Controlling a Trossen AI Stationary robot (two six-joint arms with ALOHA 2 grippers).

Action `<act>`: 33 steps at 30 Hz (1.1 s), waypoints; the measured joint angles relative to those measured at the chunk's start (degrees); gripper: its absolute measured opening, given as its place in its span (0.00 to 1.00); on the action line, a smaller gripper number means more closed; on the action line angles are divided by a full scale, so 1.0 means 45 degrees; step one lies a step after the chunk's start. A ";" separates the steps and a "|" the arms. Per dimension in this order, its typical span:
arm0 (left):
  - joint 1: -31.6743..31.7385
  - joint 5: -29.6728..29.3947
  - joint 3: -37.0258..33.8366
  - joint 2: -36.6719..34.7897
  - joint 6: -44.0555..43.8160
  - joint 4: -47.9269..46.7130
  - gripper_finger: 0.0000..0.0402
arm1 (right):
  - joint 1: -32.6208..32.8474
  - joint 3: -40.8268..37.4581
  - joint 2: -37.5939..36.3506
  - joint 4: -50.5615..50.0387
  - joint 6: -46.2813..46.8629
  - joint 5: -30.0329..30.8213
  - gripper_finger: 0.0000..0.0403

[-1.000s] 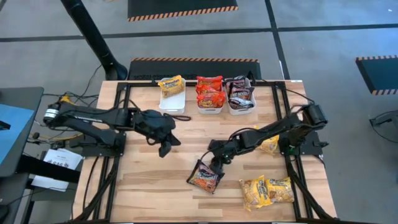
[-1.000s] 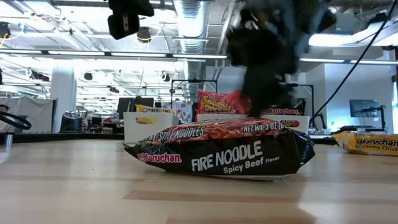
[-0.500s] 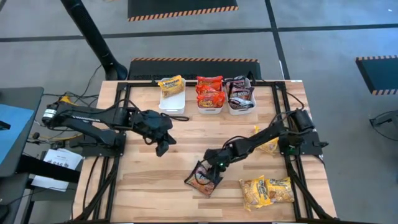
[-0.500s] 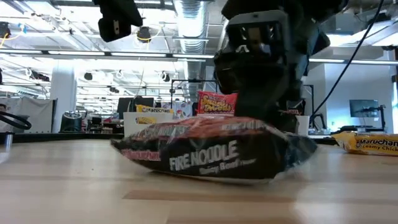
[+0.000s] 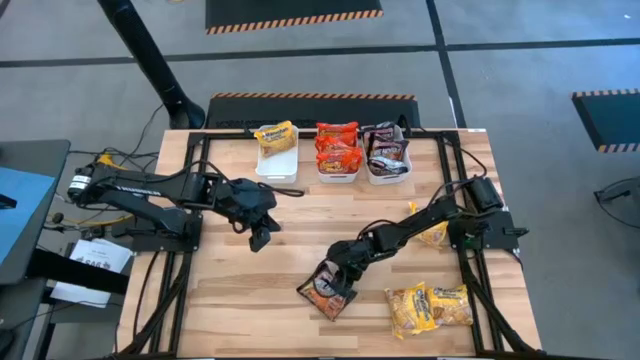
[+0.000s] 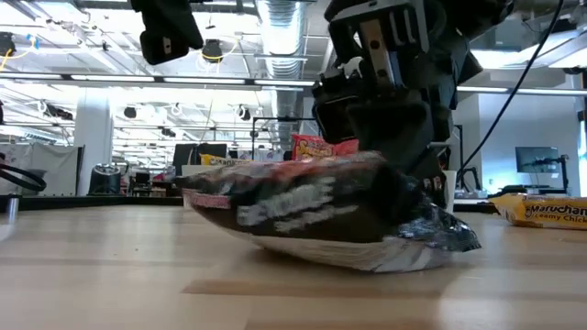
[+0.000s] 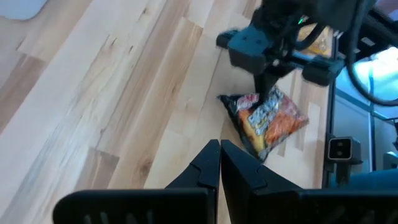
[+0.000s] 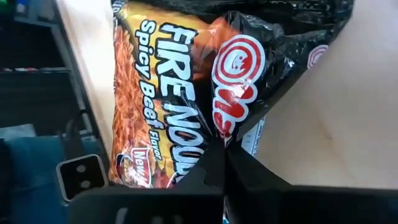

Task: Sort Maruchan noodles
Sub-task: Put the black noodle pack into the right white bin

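Left gripper hovers mid-table with its fingers clenched on nothing, waiting; open wood lies all around it.

Step in hand, as judged: pick-up of the dark Fire Noodle packet near the front edge, centre of the table. Right gripper is down on it, fingers pinched tight on a fold of the wrapper by the logo; in the low view the packet tilts, the left end up, the right end under the gripper down by the wood.

Next move likely calls for a clean lift and a carry back to the right-hand bin, which already holds dark packets. The pinch is on thin crinkly film only, so it may slip.

Room: the path to the bins is bare wood. Yellow packets lie just right of the pick point, another yellow packet sits under the right arm; the bins stand at the far edge.
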 joint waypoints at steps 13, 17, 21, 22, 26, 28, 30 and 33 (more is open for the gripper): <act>0.0000 -0.0302 0.0000 0.0000 0.0108 -0.0563 0.00 | -0.0905 -0.0021 -0.3275 -0.3935 -0.2210 0.2101 0.01; 0.0007 -0.0747 0.0000 0.0000 0.0465 -0.0548 0.00 | -0.1433 -0.0019 -0.4732 -0.5418 -0.3021 0.3110 0.01; 0.0191 -0.0962 0.0000 0.0000 0.0670 -0.0563 0.00 | -0.2122 -0.0016 -0.6073 -0.6687 -0.3853 0.3783 0.01; 0.0285 -0.0967 0.0000 0.0000 0.0665 -0.0547 0.00 | -0.2327 -0.0015 -0.6382 -0.7070 -0.4110 0.3964 0.01; 0.0714 -0.0982 0.0000 0.0000 0.0670 -0.0544 0.00 | -0.3319 -0.0010 -0.7421 -0.8231 -0.5130 0.4336 0.01; 0.0974 -0.0977 0.0000 0.0003 0.0723 -0.0548 0.00 | -0.3866 -0.0010 -0.7835 -0.8581 -0.5627 0.4391 0.01; 0.1229 -0.0982 0.0000 0.0000 0.0811 -0.0534 0.00 | -0.4444 -0.0010 -0.8231 -0.9149 -0.6161 0.4399 0.01; 0.1672 -0.0982 0.0000 0.0005 0.0826 -0.0528 0.00 | -0.5226 -0.0005 -0.8732 -0.9486 -0.6852 0.4397 0.01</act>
